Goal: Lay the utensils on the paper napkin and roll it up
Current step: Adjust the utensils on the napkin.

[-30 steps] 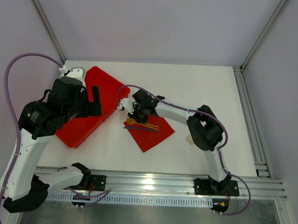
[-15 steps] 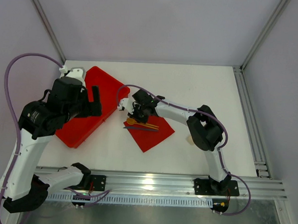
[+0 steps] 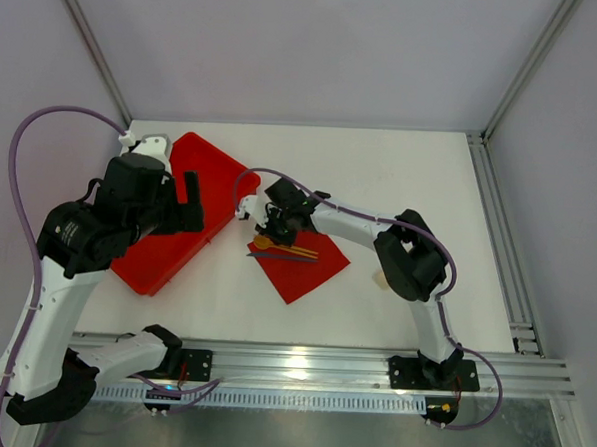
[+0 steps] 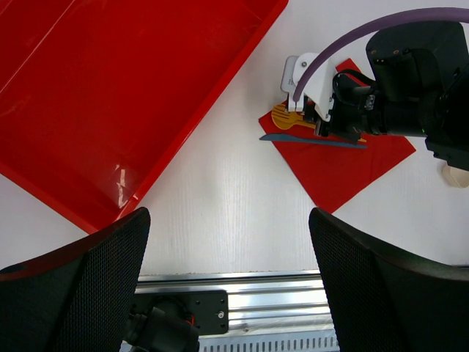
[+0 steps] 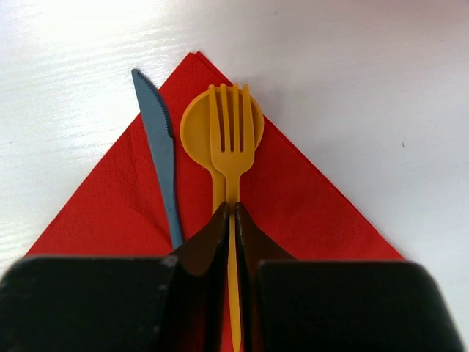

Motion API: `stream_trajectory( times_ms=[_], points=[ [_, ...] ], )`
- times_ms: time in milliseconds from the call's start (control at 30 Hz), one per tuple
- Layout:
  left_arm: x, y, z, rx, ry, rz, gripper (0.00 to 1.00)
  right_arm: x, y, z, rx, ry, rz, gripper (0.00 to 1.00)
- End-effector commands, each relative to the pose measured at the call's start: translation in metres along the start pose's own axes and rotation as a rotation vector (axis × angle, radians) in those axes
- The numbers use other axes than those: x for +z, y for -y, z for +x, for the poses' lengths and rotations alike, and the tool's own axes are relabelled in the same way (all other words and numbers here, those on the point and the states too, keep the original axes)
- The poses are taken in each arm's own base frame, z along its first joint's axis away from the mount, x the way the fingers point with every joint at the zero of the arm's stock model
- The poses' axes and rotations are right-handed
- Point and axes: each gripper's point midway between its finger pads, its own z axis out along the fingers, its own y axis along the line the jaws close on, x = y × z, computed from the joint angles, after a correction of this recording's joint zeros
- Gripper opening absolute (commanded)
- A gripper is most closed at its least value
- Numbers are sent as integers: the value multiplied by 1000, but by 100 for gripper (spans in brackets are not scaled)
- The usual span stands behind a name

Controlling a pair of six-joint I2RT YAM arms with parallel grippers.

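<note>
The red paper napkin (image 5: 311,202) (image 3: 306,271) lies flat as a diamond on the white table. On it lie the utensils: a yellow fork (image 5: 231,128) on top of a yellow spoon (image 5: 192,138), with a blue knife (image 5: 157,136) just in front of them. My right gripper (image 5: 230,208) (image 3: 275,228) is shut on the fork's handle, low over the napkin. My left gripper (image 4: 229,217) (image 3: 193,206) hangs open and empty over the table between the red tray (image 4: 110,95) and the napkin (image 4: 344,176).
The large rigid red tray (image 3: 156,258) sits at the left under the left arm. A small pale object (image 3: 380,280) lies by the right arm's elbow. The metal rail (image 3: 301,366) runs along the near table edge.
The right gripper's fingers have closed the last bit onto the fork's handle. Neither arm has visibly shifted, and the utensils and napkin lie where they were.
</note>
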Motion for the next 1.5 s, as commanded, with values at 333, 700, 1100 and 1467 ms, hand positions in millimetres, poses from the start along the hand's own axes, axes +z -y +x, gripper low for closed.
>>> stream_trajectory(
  times_ms=[333, 700, 1100, 1467],
  points=[
    [5, 9, 3, -31, -21, 36, 89, -56, 7, -26, 91, 121, 104, 21],
    [10, 19, 8, -61, -37, 77, 85, -85, 9, -17, 297, 153, 171, 22],
    [57, 67, 14, -127, -79, 228, 70, -167, 59, 46, 987, 33, 429, 4],
    [112, 123, 58, -127, -70, 265, 65, -195, 27, 91, 1239, 262, 252, 46]
  ],
)
